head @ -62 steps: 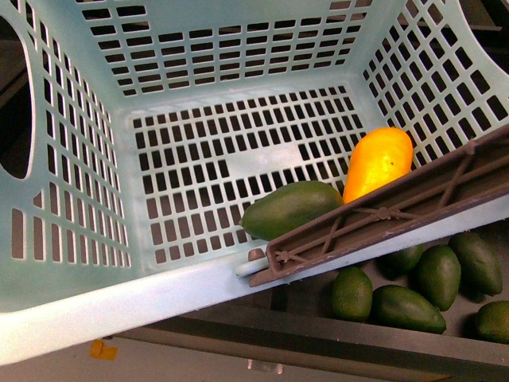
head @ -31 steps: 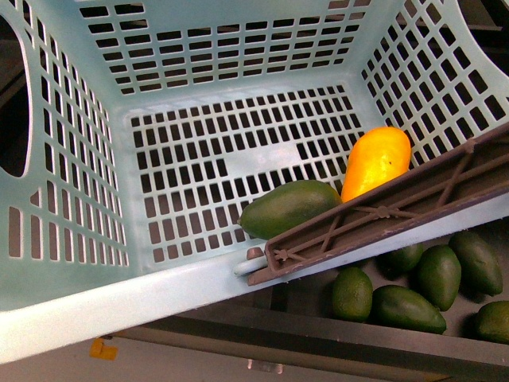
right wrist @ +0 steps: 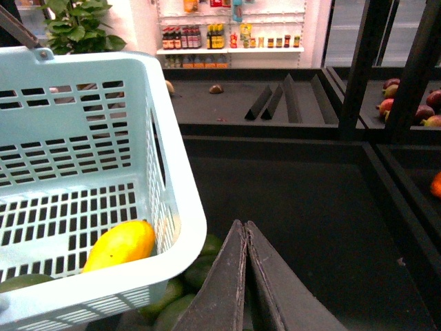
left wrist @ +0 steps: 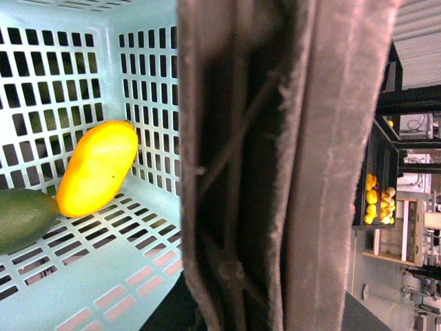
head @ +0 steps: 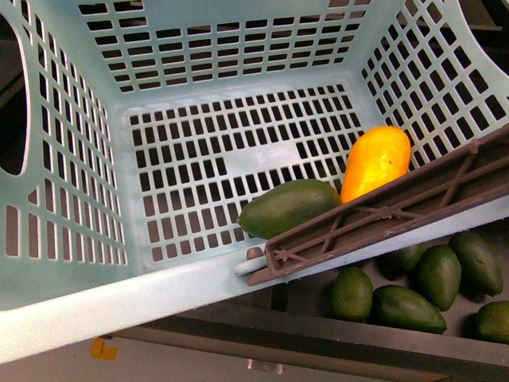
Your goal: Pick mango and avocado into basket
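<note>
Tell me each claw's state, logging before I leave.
Left claw: not visible; the basket's brown handle covers the middle of its view.
Right claw: closed, holding nothing.

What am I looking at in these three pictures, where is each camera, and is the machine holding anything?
This is a two-armed robot in a shop. The front view comes from a camera on its body, looking down into a turquoise basket. A mango and an avocado lie on the basket floor, touching, beside the brown handle. More avocados lie in a dark bin below, outside the basket.

The other two pictures come from cameras on the wrists. The left wrist view sits very close to the handle, which covers the middle of the picture; the left gripper itself is not visible there. The right wrist view shows the right gripper shut, holding nothing, just outside the basket above the dark shelf.
</note>
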